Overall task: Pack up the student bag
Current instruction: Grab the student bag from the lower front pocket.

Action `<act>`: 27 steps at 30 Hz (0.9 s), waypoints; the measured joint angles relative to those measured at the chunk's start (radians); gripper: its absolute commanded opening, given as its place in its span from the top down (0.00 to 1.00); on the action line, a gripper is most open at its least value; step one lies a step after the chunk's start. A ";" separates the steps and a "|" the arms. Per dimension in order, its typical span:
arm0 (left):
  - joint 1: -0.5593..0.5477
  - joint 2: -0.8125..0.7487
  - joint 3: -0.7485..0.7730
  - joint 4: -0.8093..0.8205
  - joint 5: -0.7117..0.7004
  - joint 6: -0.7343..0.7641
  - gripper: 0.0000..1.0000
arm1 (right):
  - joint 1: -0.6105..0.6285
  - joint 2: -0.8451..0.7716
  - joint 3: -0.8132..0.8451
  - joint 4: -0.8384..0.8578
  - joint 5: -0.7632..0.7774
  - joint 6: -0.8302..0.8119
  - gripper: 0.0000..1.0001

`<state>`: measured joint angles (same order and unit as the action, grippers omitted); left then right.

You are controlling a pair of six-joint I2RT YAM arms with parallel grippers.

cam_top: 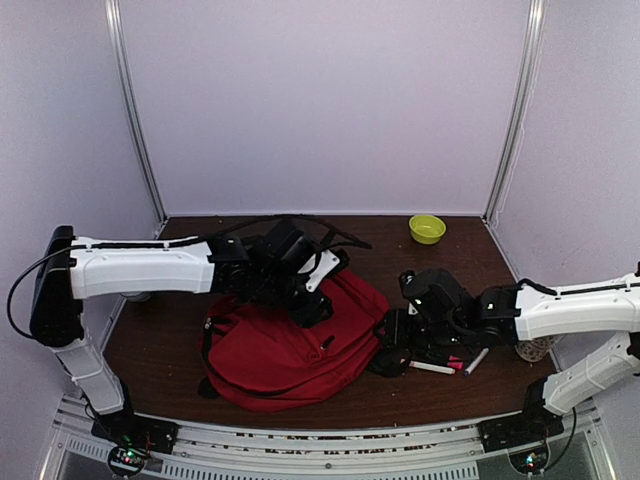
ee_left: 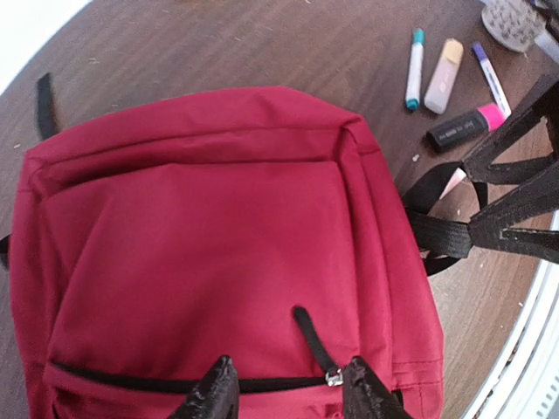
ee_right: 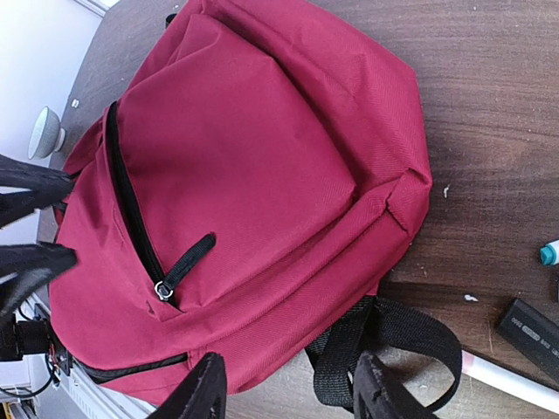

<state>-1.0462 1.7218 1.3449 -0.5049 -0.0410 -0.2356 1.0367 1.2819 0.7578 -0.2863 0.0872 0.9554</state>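
The student bag [cam_top: 275,355], a dark-red backpack, lies flat in the middle of the table. My left gripper [cam_top: 312,303] hovers low over it, open. In the left wrist view its fingertips [ee_left: 216,390] straddle the black front-pocket zip, and the metal slider with its black pull tab [ee_left: 315,341] sits just inside the right-hand finger, ungripped. My right gripper [cam_top: 393,345] is open at the bag's right edge. In the right wrist view that gripper [ee_right: 293,397] straddles the bag's [ee_right: 262,175] seam edge and a black strap [ee_right: 397,336], holding nothing.
Markers and highlighters lie right of the bag: a teal-capped marker [ee_left: 413,68], a peach highlighter [ee_left: 443,76], a purple marker [ee_left: 492,78] and a pink-and-black highlighter [ee_left: 460,130]. A white perforated cup [ee_left: 512,19] stands beyond them. A green bowl [cam_top: 427,228] sits far right.
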 measured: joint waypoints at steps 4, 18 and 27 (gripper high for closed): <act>0.000 0.089 0.075 -0.047 0.048 0.053 0.60 | 0.000 0.002 -0.013 0.016 0.000 0.014 0.50; 0.007 0.262 0.167 -0.153 0.106 0.095 0.66 | 0.000 0.004 -0.044 0.036 0.000 0.018 0.50; 0.007 0.263 0.148 -0.151 0.138 0.080 0.66 | 0.000 0.016 -0.047 0.045 -0.008 0.018 0.50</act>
<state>-1.0393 1.9846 1.4925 -0.6563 0.0971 -0.1555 1.0367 1.2984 0.7113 -0.2409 0.0795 0.9737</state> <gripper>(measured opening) 0.337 0.499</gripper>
